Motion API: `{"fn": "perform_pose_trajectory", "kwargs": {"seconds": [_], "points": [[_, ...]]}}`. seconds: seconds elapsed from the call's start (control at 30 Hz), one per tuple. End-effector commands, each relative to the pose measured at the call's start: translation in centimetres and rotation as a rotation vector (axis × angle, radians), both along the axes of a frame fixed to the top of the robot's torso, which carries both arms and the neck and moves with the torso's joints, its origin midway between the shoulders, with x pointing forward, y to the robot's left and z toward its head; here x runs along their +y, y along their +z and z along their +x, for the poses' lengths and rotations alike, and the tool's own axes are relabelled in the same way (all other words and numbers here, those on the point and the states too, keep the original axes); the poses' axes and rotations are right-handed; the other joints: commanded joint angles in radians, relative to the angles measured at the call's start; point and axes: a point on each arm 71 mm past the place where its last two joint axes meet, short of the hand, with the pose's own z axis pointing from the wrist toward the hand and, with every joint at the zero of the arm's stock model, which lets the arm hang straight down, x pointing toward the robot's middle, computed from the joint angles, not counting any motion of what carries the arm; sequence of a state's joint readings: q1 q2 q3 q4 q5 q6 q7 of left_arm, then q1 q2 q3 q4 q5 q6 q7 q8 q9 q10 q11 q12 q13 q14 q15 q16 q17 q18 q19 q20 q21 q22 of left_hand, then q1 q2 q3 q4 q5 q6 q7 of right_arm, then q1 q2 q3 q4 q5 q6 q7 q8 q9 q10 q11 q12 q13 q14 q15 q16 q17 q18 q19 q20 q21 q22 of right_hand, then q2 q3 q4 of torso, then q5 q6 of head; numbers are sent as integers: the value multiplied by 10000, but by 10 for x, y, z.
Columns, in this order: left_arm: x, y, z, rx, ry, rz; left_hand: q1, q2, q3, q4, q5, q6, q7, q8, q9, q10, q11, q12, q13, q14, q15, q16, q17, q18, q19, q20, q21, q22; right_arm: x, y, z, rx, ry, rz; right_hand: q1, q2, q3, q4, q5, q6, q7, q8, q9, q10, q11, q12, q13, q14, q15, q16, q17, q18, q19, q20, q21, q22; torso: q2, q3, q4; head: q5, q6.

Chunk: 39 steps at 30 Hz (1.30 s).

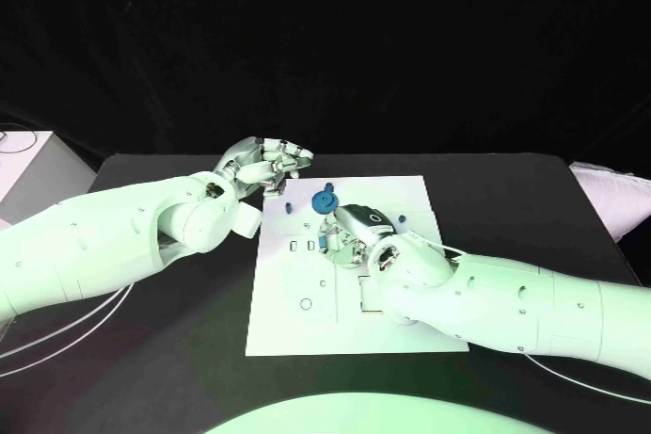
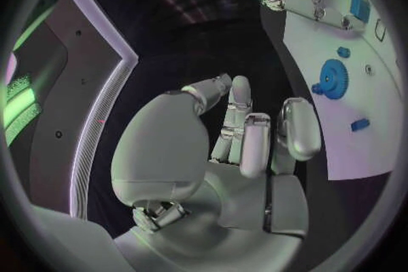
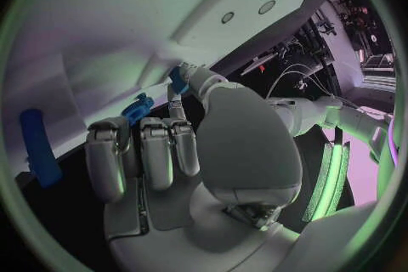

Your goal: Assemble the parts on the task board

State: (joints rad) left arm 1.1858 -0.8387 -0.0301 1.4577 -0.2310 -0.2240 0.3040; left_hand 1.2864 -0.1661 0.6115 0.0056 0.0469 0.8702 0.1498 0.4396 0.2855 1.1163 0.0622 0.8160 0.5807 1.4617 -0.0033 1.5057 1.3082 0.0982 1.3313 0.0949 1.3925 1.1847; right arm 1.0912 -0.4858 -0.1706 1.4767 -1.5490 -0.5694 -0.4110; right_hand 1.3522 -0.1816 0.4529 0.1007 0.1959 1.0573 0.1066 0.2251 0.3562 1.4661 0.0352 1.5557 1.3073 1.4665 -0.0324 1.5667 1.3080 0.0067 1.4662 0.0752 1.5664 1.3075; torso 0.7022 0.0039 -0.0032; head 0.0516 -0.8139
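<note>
While our right hand (image 1: 358,233) works over the middle of the task board (image 1: 407,191), our left hand (image 1: 264,162) sits off the board's corner at about ten o'clock from the board's centre, above the black table (image 1: 163,359). In the left wrist view the left hand (image 2: 247,132) has its fingers curled in toward the palm with nothing between them.

In the right wrist view the right hand (image 3: 183,143) lies with its fingers side by side and bent over the board, and a small blue part (image 3: 179,77) shows at the tip of the thumb; a second blue piece (image 3: 136,109) sits just past the fingertips. We cannot tell from these pictures whether the thumb and a finger truly pinch the small blue part or merely touch it.

On the board, a blue gear (image 1: 323,202) stands at about eleven o'clock from the right hand, just beside it, with a small blue peg (image 1: 328,185) at twelve o'clock from the gear. The left wrist view shows the same gear (image 2: 332,74) with blue pieces near it. A long blue bar (image 3: 37,147) shows at the rim of the right wrist view, well apart from the fingers.
</note>
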Motion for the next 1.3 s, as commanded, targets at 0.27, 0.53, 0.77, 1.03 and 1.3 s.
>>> {"fn": "perform_pose_trajectory", "kwargs": {"seconds": [0.27,0.53,0.77,1.03,1.3], "points": [[-5,-1,-2,134,-548,220,-123,3,15,64,33,-90,17,58,18,-121,6,134,57,603,0,55,1374,-148,78,12,68,26,3,-4,-3,-33,82,-172,-104,-17,32,20,55,2,-23,304,255,875,-85,-44,2457,991,-81,-34,2406,-67,1046,-94,44,2633,8,16,-3,67,-57],[-5,-2,-2,171,-597,264,-128,0,12,65,34,-99,16,65,19,-120,5,165,76,610,0,64,1393,-149,77,13,73,31,6,-7,-4,33,125,-149,-104,-17,32,20,55,2,-23,304,255,875,-85,-44,2457,991,-81,-34,2406,-67,1046,-94,44,2633,5,19,-16,79,-82],[-5,-2,-2,190,-629,281,-191,-23,-24,102,32,-124,23,87,21,-139,13,245,127,608,6,63,1394,-150,72,18,86,43,5,-8,-4,122,112,-225,-142,-44,30,27,52,-15,-20,312,255,865,-83,-56,2447,990,-81,-35,2403,-67,1046,-95,44,2633,-3,11,-19,50,-99],[-5,-2,-1,204,-656,308,-191,-23,-24,102,32,-124,23,87,21,-139,13,245,127,608,6,63,1394,-150,72,18,86,43,5,-10,-3,208,118,-321,-211,-99,18,40,35,-57,-10,318,253,840,-76,-85,2421,987,-78,-40,2390,-67,1046,-93,44,2633,-1,23,-21,38,-101],[-5,-2,-1,202,-692,325,-184,-43,-27,92,34,-146,17,101,22,-169,8,284,155,608,6,63,1397,-152,74,21,98,59,7,-11,-3,310,152,-427,-565,-432,-212,184,-61,-313,74,302,209,776,-4,-159,2358,987,-22,-43,2386,-67,1046,-55,44,2633,12,36,-21,24,-112]]}}
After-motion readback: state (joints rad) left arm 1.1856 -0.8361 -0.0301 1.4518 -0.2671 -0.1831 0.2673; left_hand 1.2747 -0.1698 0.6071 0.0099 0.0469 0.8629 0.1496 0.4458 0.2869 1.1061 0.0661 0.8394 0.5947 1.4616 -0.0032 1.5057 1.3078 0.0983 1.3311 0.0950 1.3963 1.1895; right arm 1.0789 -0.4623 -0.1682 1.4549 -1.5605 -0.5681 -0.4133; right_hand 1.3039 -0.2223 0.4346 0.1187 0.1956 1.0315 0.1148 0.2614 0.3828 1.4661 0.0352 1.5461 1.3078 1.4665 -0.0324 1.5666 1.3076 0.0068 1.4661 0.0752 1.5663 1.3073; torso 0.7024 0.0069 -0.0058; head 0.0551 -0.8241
